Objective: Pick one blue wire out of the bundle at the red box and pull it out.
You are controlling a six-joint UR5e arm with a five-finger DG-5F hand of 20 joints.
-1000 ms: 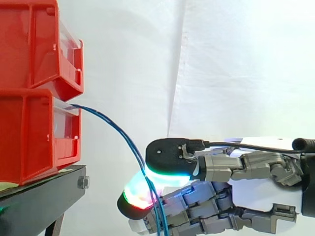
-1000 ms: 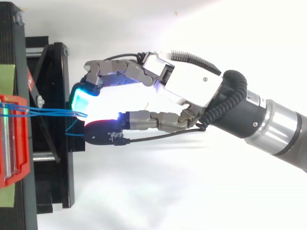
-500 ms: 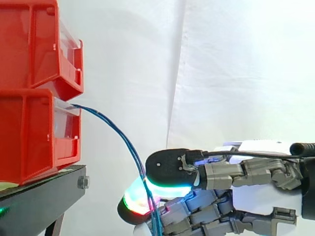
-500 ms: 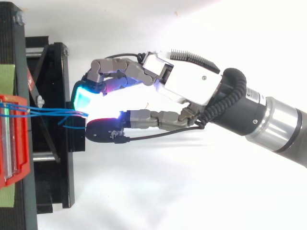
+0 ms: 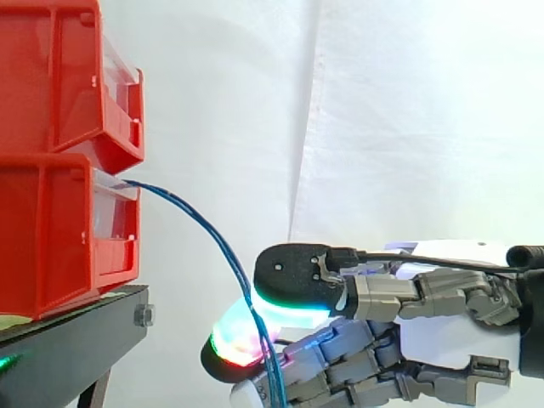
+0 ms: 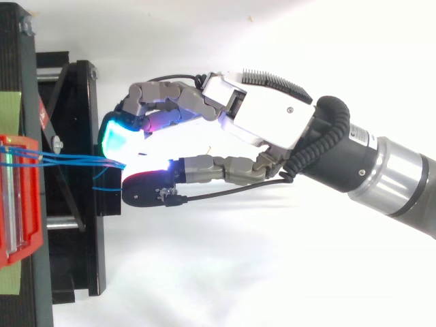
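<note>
The red box (image 5: 59, 229) is the lower of two stacked red bins, with the upper bin (image 5: 68, 76) resting directly on it and a black stand (image 5: 76, 340) under it. The blue wires (image 5: 200, 225) leave the red box over the top edge of its clear front pane. They run as a close bundle away from its open face, curving downward in the side view until they lie lower than the box's floor. There, well clear of the box's front and about level with the stand beneath it, the hand (image 6: 266, 122) is at them, not yet gripping. Its thumb pad (image 5: 293, 274), black on top and glowing cyan underneath, is close by the strands, and a curled fingertip (image 5: 234, 347) glowing green and red faces it from below. The hand is thus not yet closed on the wires; how many strands lie between the pads cannot be told. From above, the wires run nearly straight from the box's front to the pads, and one slack strand (image 6: 101, 182) loops loose just beside the thumb. A white curtain (image 5: 408, 119) hangs behind the red box.
</note>
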